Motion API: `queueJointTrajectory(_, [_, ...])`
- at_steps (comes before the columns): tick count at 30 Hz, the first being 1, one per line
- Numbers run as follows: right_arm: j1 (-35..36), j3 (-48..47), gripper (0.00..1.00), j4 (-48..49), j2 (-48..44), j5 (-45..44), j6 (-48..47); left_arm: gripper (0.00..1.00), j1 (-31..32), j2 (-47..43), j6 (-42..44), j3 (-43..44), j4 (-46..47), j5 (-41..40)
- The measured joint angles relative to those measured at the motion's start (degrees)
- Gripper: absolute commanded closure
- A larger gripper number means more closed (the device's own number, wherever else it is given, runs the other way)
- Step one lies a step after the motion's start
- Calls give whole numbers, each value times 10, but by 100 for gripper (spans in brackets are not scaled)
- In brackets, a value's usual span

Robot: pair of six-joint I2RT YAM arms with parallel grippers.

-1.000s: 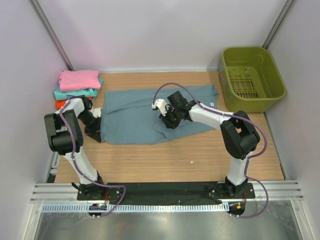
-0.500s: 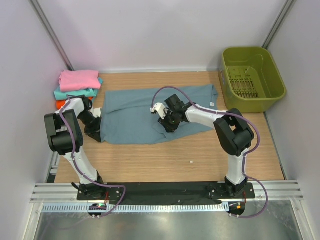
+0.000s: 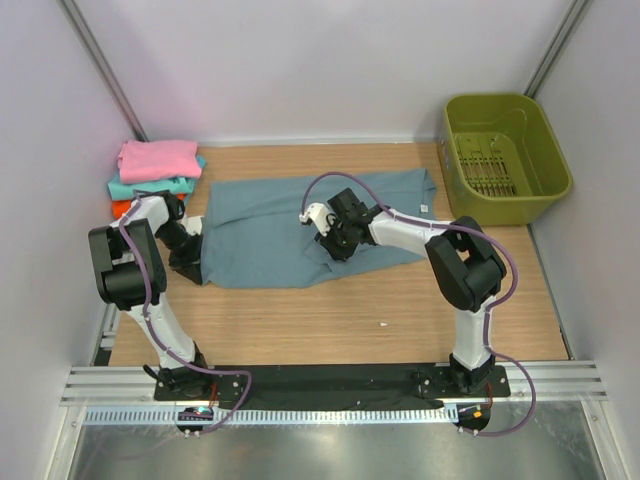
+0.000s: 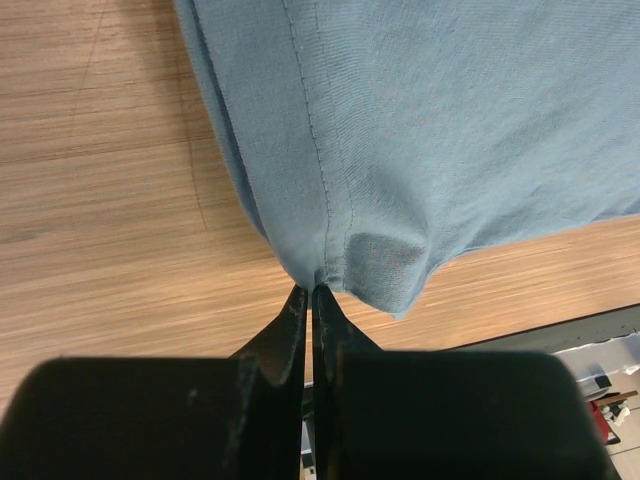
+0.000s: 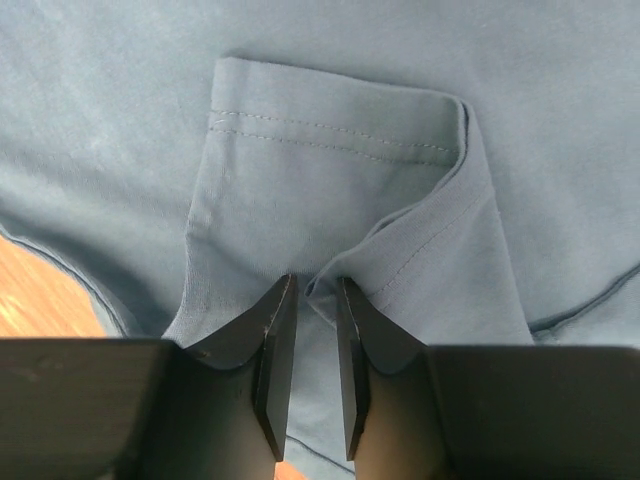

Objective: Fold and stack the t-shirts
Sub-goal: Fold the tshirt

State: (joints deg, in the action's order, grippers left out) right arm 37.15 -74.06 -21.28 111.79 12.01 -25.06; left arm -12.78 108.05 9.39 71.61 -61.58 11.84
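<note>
Top external: slate blue-grey t-shirt [image 3: 260, 235] lies spread flat mid-table [image 3: 300, 320], neck end twd the olive-green basket [image 3: 505, 150]. Left gripper [image 3: 185, 262] at the shirt's left edge; left wrist cam shows it clamped tight on the hem corner [image 4: 345, 265]. Right gripper [image 3: 335, 240] is down on the shirt's near side; right wrist cam: jaws nearly together, not yet closed on a ridge of the folded-in sleeve [image 5: 330, 170]. Pink t-shirt [image 3: 158, 158] tops the teal [image 3: 125, 188] & orange [image 3: 120, 208] ones, stacked far-left.
</note>
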Motion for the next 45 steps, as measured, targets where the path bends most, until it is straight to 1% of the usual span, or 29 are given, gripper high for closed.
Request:
queueJointTrajectory(6, [-5,-1,73,4,1,-3,0,100,0,0,0,0,0,0])
queueJointTrajectory(13, [-17,-3,69,0,1,-1,1,100,0,3,0,0,0,0])
queueJointTrajectory(23, [-36,-10,71,-22,1,31,13,100,0,3,0,0,0,0])
queueJointTrajectory(27, [-39,-10,75,-24,1,32,14,100,0,3,0,0,0,0])
queueJointTrajectory(28, [-39,-10,79,-24,1,32,14,100,0,3,0,0,0,0])
queueJointTrajectory(30, [-39,-10,85,-24,1,32,15,100,0,3,0,0,0,0])
queueJointTrajectory(31, [-39,-10,90,-24,1,32,16,100,0,3,0,0,0,0])
queueJointTrajectory(34, [-40,-10,98,-24,1,33,18,100,0,3,0,0,0,0])
queueJointTrajectory(42, [-41,-18,99,-33,-1,26,22,100,0,3,0,0,0,1])
queueJointTrajectory(45, [-44,-29,99,-52,-18,9,22,100,0,3,0,2,-2,2])
